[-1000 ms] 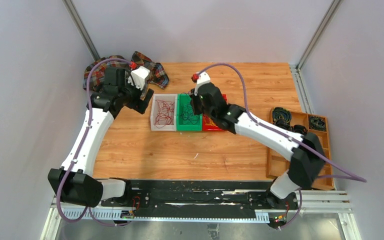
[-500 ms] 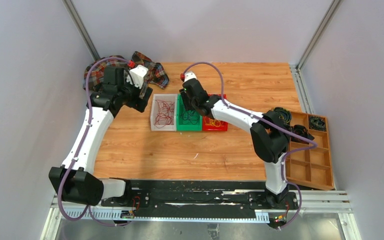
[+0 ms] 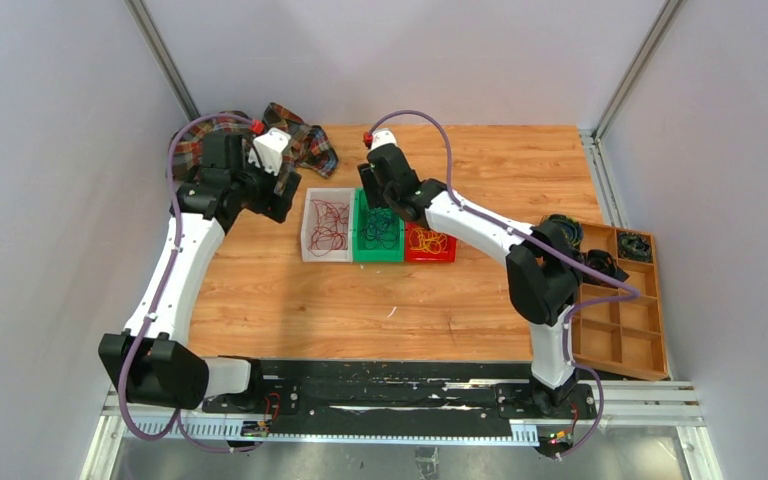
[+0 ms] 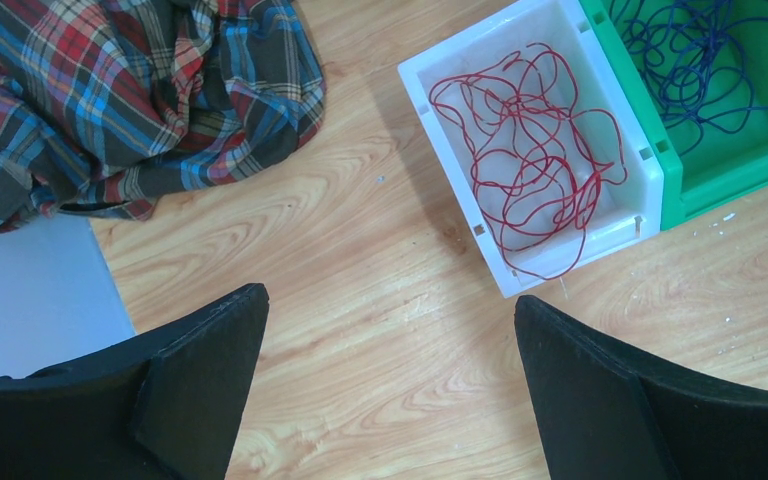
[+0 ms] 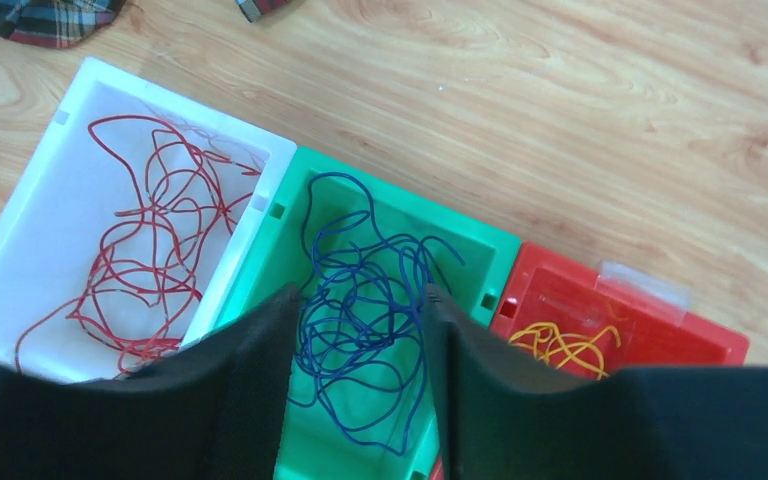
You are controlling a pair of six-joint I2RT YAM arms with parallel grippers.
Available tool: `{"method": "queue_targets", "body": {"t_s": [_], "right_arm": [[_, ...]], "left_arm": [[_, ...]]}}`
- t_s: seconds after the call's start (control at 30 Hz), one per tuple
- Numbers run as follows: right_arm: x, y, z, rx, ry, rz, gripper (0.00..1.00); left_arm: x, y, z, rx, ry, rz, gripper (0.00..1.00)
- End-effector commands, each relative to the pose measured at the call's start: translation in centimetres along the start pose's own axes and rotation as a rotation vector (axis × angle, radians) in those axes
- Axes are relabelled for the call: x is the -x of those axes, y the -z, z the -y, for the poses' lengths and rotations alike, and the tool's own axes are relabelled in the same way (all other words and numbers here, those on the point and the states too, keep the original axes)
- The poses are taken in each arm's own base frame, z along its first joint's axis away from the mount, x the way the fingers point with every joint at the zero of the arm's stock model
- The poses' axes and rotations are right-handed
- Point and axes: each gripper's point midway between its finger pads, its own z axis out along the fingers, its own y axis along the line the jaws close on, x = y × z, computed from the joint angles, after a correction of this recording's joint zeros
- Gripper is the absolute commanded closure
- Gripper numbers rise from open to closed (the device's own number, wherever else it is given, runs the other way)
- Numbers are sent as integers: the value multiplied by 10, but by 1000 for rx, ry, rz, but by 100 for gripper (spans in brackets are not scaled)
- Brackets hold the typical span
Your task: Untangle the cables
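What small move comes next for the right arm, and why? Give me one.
Probably lower the right tool to grip the cable in the green plastic bin. Its jaws stand parted, and the thin blue cable lies loose inside it, apart from the thin red cable in the white plastic bin.

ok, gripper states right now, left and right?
Left gripper: open, holding nothing.
Right gripper: open, nothing gripped, above the blue cable in the green bin.
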Motion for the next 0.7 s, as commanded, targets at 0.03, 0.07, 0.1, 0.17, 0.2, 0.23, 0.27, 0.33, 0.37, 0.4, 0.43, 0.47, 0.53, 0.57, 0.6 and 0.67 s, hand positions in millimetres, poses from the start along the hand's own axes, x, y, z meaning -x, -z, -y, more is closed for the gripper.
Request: {"method": "queue_targets", "body": {"t_s": [0.03, 0.07, 0.1, 0.17, 0.2, 0.23, 0.27, 0.33, 0.37, 0.4, 0.43, 0.47, 0.53, 0.57, 0.6, 0.67], "right_arm": [[-24, -18, 1, -8, -27, -68, 68], [-33, -22, 1, -12, -30, -84, 75], [-41, -25, 2, -16, -32, -99, 81], [-53, -31, 2, -24, -33, -123, 90], [-58, -34, 2, -28, -31, -132, 94], [-63, -37, 3, -33, -26, -142, 96], [-66, -39, 2, -34, -23, -149, 99], [-68, -41, 3, -39, -19, -162, 100], [-65, -40, 3, -39, -18, -160, 100], [-60, -38, 2, -33, -18, -152, 99], [-55, -34, 2, -26, -18, -141, 98], [-47, -29, 1, -15, -18, -128, 95], [-31, -15, -2, 14, -15, -99, 73], [-21, -4, -2, 29, -21, -79, 59], [-15, 7, -3, 49, -25, -66, 44], [-1, 34, -2, 69, -34, -23, 26]], "left_arm": [[4, -1, -7, 4, 13, 19, 2], [3, -1, -7, 4, 14, 19, 2], [3, -1, -8, 5, 13, 21, 2], [2, 0, -9, 8, 14, 22, 2], [2, 0, -10, 9, 14, 25, 2], [2, 1, -10, 7, 14, 26, 2], [2, 1, -10, 6, 13, 26, 2], [0, 1, -9, 3, 15, 25, 2], [0, 2, -10, 2, 16, 27, 2], [0, 2, -9, -3, 20, 29, 2], [-1, 1, -10, -6, 26, 29, 2], [-1, 2, -12, 1, 37, 35, 2], [-1, 2, -21, 20, 72, 49, 2], [0, 2, -24, 24, 93, 60, 2], [-1, 2, -27, 24, 120, 72, 2], [-3, 1, -33, 22, 155, 98, 2]]}}
